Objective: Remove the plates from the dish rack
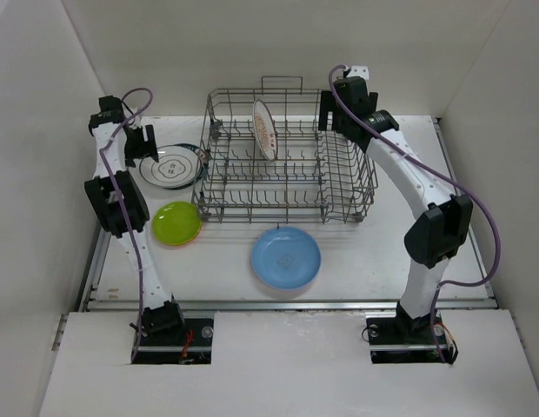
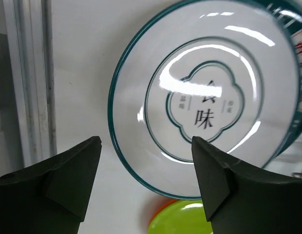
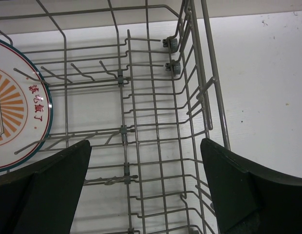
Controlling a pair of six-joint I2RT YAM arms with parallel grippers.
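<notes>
At the back of the desk [image 1: 382,261] stands the dish rack [image 1: 349,178], a grey wire basket with tall sides. One plate is in it: a white plate with an orange sunburst pattern [image 1: 264,129], standing on edge among the tines towards the rear. In the right wrist view this plate [image 3: 17,102] shows at the left edge, with a teal rim line and red characters, and the rack's wires [image 3: 156,122] fill the middle.

The other plates lie flat on the desk. A white plate with a teal rim [image 1: 169,165] sits just beside the rack's left end. A lime-green plate [image 1: 176,222] lies in front of it, resting on an orange plate whose edge peeks out beneath it [image 1: 176,242]. A light blue plate [image 1: 287,257] lies in front of the rack, near its middle.

The left gripper [image 1: 146,143] hangs over the left side of the teal-rimmed plate [image 2: 204,97]. Its jaws are spread wide with nothing between them [image 2: 146,146]. The lime-green plate [image 2: 185,219] shows at the bottom of that view.

The right gripper [image 1: 326,109] is above the rack's right rear corner, jaws likewise spread wide and empty [image 3: 145,146], pointing down into the rack's bare right half.
</notes>
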